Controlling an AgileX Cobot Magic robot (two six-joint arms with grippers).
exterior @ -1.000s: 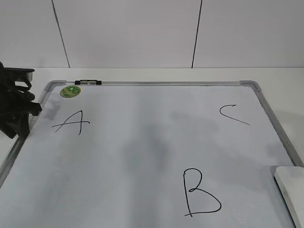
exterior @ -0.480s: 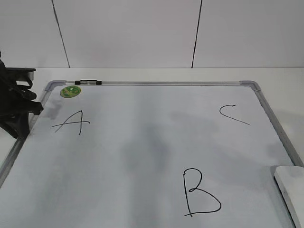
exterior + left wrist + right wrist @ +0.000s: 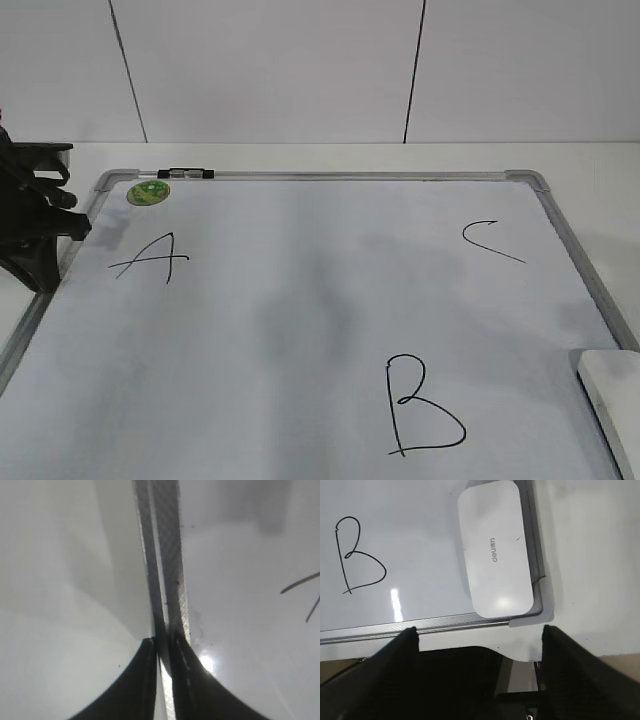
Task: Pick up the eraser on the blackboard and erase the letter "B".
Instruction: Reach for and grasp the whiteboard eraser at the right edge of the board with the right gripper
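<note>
1. In the near right corner of the blackboard (image 3: 330,300) lies the eraser (image 3: 495,550), flat, its long side just beside the grey frame.
2. The letter "B" (image 3: 420,405) is drawn near it, a little to the left, with bare board between them.
3. The eraser looks like a smooth, hard, white block. It is probably light and may be a bit slippery.
4. A good place to hold it is across its two long sides, near the middle, so it does not tip or slide out.
5. The right gripper (image 3: 480,630) hangs by the board's edge, close to the eraser but not touching it. Its two fingers are spread wide and hold nothing.
6. The left gripper (image 3: 162,642) is far off at the board's left edge, beside the "A" (image 3: 150,258). Its fingers are pinched nearly together on the thin grey frame.
7. The eraser is not picked up yet, and the "B" is whole.
</note>
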